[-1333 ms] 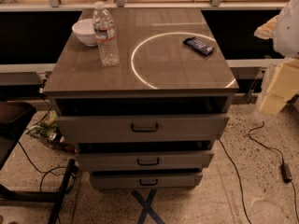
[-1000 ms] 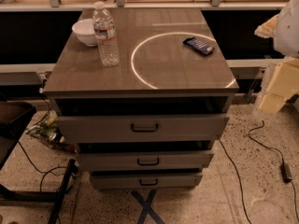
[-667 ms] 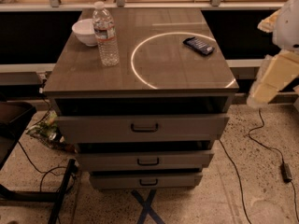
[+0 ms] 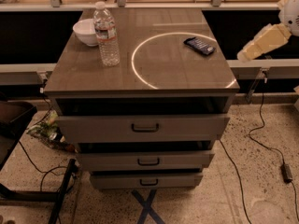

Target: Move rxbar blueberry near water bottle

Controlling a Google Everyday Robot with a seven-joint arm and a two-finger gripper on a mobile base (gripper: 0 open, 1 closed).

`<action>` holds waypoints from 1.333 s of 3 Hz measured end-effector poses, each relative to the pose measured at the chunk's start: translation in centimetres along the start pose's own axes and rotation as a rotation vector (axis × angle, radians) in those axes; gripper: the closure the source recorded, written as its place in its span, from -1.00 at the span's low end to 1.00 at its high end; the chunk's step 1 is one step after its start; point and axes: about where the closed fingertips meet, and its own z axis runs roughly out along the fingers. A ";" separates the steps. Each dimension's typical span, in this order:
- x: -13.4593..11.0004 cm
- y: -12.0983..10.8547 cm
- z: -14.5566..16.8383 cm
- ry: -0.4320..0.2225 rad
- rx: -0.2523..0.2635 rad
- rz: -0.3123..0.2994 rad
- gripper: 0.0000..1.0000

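Note:
The rxbar blueberry (image 4: pixel 199 45), a flat dark wrapped bar with pale print, lies on the right rear part of the cabinet top (image 4: pixel 140 73), just inside a bright ring of light. The water bottle (image 4: pixel 106 34) stands upright at the left rear, clear and ribbed with a white cap and a white-and-red label. My arm reaches in from the right edge, and its cream end with the gripper (image 4: pixel 244 55) hangs off the cabinet's right side, apart from the bar and a little right of it.
A small white bowl (image 4: pixel 86 31) sits just left of and behind the bottle. The cabinet has three drawers (image 4: pixel 142 127) pulled slightly open. Cables (image 4: pixel 261 143) run over the floor on the right. A shelf rail (image 4: pixel 149 6) runs behind the cabinet.
My arm's cream end has swung toward the rear and to the left, closer to the cabinet's right edge. The bar, the bottle and the bowl have not moved.

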 end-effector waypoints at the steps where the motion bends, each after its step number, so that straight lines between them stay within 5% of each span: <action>1: -1.0 -4.8 3.1 -0.199 0.058 0.106 -1.00; 2: -1.2 -6.9 8.2 -0.378 0.038 0.212 -1.00; 4: -1.1 -7.1 10.4 -0.399 0.021 0.222 -1.00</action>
